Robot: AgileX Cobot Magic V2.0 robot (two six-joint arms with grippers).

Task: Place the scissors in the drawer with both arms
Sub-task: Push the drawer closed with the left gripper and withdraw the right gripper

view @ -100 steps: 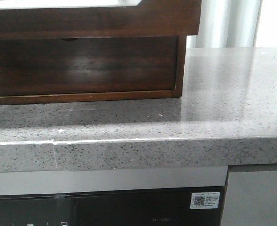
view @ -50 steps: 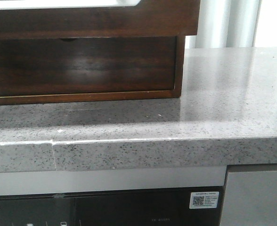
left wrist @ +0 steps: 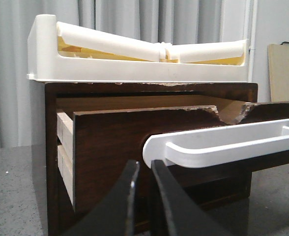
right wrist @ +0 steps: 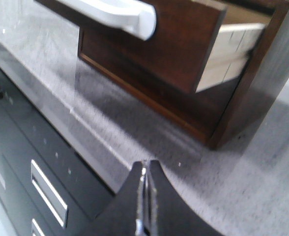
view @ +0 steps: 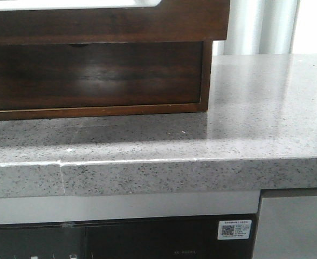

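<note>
Front view unchanged: drawer (view: 94, 24) pulled out. Left fingers (left wrist: 126, 196) slightly parted, right fingers (right wrist: 152, 191) pressed together, both empty.

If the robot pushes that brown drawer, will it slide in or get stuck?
The drawer is pulled partway out of its wooden box, so it probably slides back straight. It looks stiff and solid, not bendy. Its chipped top edge hints the wood can splinter. The left pincer sits near the white handle, so a gentle push seems best.

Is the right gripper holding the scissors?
No, the right gripper has its fingers pressed together with nothing between them, over the grey countertop.
</note>
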